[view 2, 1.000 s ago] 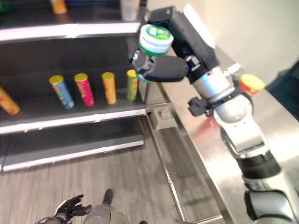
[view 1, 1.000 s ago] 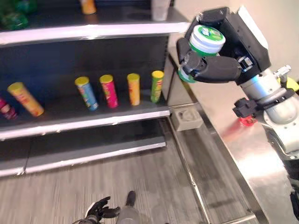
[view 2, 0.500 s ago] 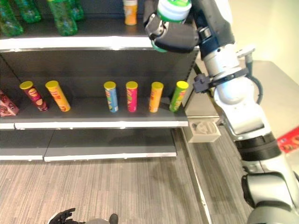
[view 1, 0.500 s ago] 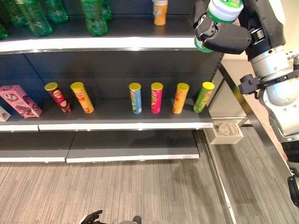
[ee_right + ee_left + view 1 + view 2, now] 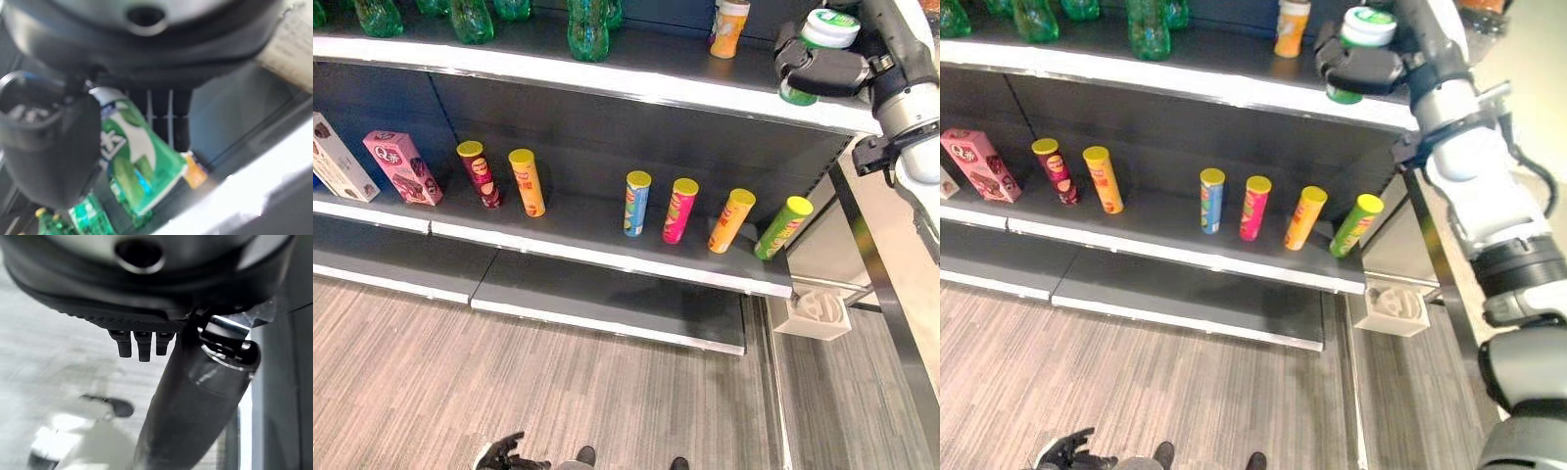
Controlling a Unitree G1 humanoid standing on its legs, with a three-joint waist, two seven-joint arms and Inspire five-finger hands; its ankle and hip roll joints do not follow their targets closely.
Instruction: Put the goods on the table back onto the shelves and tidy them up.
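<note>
The right hand is gripping a green-and-white tub, fingers and thumb curled round it, at the right end of the top shelf. Just beside it an orange bottle is standing, with green bottles farther along. Below, tall snack cans are lining the middle shelf, while the left hand is hanging low with relaxed fingers.

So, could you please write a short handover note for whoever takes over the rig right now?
Right hand: shut on the green-and-white tub, held at the right end of the top shelf, not yet set down.
Left hand: hanging low, open, holding nothing.
Shelved: green bottles and an orange container on top; six tubes and pink box below.
Left: place the tub, then tidy.
</note>
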